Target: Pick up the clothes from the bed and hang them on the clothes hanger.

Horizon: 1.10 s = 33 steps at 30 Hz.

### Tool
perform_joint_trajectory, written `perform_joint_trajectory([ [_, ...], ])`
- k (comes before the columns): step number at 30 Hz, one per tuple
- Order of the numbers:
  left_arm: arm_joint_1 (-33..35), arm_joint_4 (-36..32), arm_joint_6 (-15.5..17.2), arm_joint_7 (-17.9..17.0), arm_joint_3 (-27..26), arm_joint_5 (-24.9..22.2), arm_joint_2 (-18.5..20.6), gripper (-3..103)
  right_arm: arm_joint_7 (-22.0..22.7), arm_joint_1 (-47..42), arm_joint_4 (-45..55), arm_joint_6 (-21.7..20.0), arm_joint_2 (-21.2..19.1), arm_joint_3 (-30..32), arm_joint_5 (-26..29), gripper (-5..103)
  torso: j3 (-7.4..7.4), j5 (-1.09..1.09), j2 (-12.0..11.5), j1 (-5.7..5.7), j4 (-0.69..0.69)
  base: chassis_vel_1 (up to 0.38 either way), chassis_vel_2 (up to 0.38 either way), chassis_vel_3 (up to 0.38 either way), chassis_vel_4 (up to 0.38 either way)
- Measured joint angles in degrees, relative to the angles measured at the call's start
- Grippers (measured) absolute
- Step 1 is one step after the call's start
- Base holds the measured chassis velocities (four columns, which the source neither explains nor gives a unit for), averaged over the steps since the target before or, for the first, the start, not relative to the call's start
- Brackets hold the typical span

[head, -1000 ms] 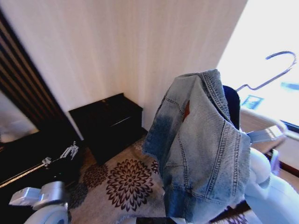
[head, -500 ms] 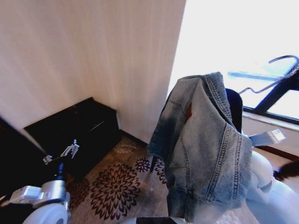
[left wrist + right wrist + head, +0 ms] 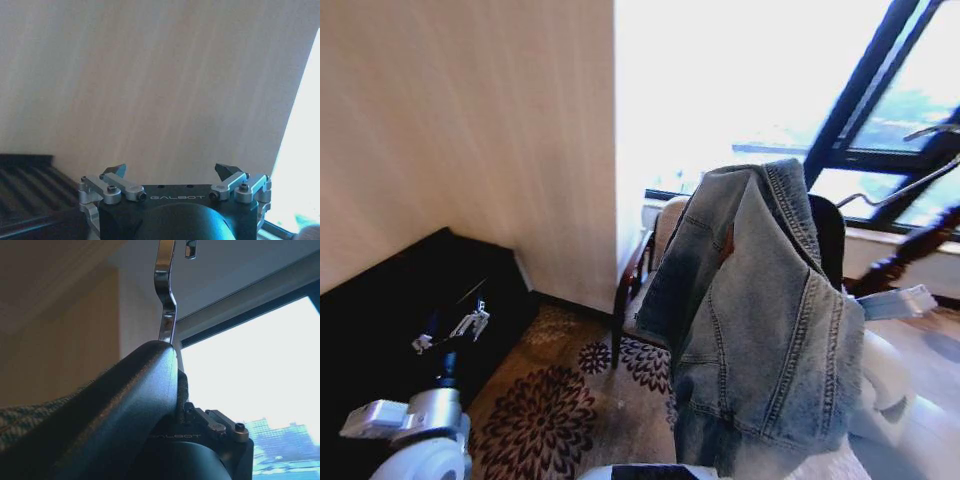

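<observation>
Already the head view has swung from the wall toward the window, so the robot seems to be turning away with the denim jacket point(image 3: 755, 320) draped over the hanger point(image 3: 166, 295) in the right gripper's point(image 3: 200, 422) closed fingers, while the left gripper point(image 3: 172, 175) idles low, fingers wide.

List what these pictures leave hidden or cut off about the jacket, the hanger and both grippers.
- Right gripper, right wrist view: the black hanger shoulder covers its fingers, so its grip is unreadable.
- Hanger hook, right wrist view: the bend runs off the frame's edge.
- Denim jacket, head view: the hem is cut by the frame's edge; its draped folds hide the sleeves.
- Left gripper, left wrist view: open, holding nothing.
</observation>
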Motion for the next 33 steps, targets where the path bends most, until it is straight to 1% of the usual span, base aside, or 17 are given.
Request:
perform_joint_trajectory([
  [4, -0.05, 0.0, -0.08, 0.07, 0.21, 0.34, -0.37, 100, 0.02, 0.92, -0.55, 0.16, -0.8, 0.24, 0.61, 23, 0.0, 0.0, 0.0, 0.0, 0.0, -0.136, -0.119, -0.124, -0.125],
  [7, -0.18, 0.0, -0.2, 0.14, 0.23, 0.45, -0.52, 100, 0.43, 2.46, -0.68, 0.19, -2.25, 1.07, 2.45, 23, 0.0, 0.0, 0.0, 0.0, 0.01, -0.131, -0.138, -0.114, -0.124],
  [14, -0.4, 0.0, -0.21, 0.15, 0.12, 0.14, -0.28, 100, 0.57, 3.33, -1.4, 0.15, -2.83, 0.96, 2.94, 23, 0.0, 0.0, 0.0, 0.0, -0.01, -0.132, -0.131, -0.119, -0.121],
  [19, -0.9, 0.0, -0.21, 0.15, -0.04, -0.23, 0.23, 100, 0.62, 4.29, -2.46, 0.11, -2.76, -0.01, 2.94, 23, 0.0, 0.0, 0.0, 0.0, 0.0, -0.119, -0.121, -0.129, -0.12],
  [26, -1.86, 0.0, -0.21, 0.17, 0.02, -0.56, 1.1, 100, 0.59, 4.85, -4.31, 0.08, -1.26, -2.09, 1.45, 23, 0.0, 0.0, 0.0, 0.0, 0.0, -0.12, -0.122, -0.125, -0.119],
  [33, -2.39, 0.0, -0.21, 0.2, -0.1, -1.22, 1.79, 100, 0.48, 4.73, -4.98, 0.04, -0.54, -2.84, 0.59, 23, 0.0, 0.0, 0.0, 0.0, 0.0, -0.138, -0.135, -0.133, -0.143],
])
